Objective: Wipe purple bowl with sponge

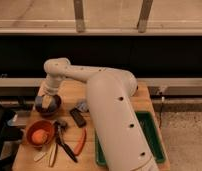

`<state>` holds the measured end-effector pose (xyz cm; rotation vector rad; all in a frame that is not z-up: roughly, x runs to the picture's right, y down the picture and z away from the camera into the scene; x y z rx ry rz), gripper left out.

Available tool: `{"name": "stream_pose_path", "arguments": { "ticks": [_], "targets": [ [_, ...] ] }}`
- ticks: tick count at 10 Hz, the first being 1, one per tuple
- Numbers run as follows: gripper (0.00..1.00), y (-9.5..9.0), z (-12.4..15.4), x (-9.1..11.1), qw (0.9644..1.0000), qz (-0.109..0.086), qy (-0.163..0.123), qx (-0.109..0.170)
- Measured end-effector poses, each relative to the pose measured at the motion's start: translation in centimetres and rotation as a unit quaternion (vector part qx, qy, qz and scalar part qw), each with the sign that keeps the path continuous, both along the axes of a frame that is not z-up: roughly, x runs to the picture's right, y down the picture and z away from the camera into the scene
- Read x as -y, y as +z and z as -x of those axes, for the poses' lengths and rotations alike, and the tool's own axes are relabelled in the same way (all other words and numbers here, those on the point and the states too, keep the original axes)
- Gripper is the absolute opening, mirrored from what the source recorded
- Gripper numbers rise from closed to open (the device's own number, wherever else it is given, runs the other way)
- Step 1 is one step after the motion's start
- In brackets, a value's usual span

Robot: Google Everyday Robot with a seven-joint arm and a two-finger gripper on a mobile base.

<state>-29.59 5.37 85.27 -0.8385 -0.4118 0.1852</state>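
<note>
gripper (48,99) down in bowl (47,105), far-left tabletop (69,90) | jaws: cannot tell (wrist hides them) | sponge unseen | bowl lies straight under gripper, none sideways offset

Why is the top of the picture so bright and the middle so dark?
In the camera view, light washes out the strip along the top, while the band under it sits in deep shadow. The wooden table is lit warmly. The big white arm glares a little. The tool is down at the purple bowl, which looks dark and soft-edged.
</note>
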Motion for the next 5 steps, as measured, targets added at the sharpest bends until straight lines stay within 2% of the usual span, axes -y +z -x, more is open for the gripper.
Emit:
{"name": "stream_pose_path", "arguments": {
  "ticks": [3,5],
  "targets": [
    [0.0,0.9,0.2,1.9,0.9999,-0.009,-0.008,-0.003],
    [0.0,0.7,1.2,1.6,0.9998,-0.011,-0.016,0.004]
  ]
}}
